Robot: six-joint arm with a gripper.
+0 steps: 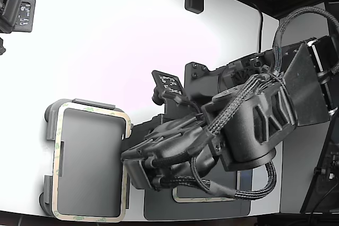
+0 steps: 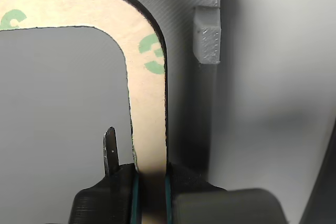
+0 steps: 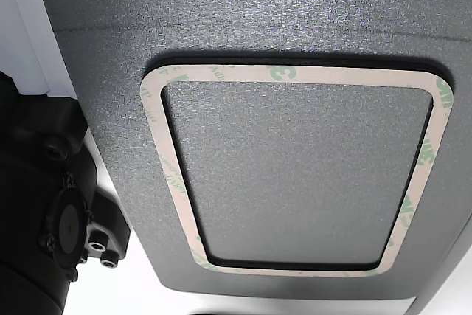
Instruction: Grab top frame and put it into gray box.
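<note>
The hand [image 2: 151, 182] is closed on one long side of the top frame [image 2: 148, 124], a pad on each edge of the strip. The thin strip offers only its narrow band as a gripping surface, which is probably why it is pinched across its width.

In the exterior view the top frame [image 1: 90, 110] lies over the gray box [image 1: 87, 160], following the tray's rim at the exterior view's left, with the hand at the side nearest the arm. The raised tab [image 2: 206, 35] stands just beside the frame's rounded corner; such tabs appear to keep the frame centred. Whether the frame is fully seated or held slightly above cannot be told.

A second frame [image 3: 295, 171] rests on the dark gray mat [image 3: 243, 20], with only bare mat inside it. On the white counter [image 1: 106, 41] the mat is largely hidden by the arm.
</note>
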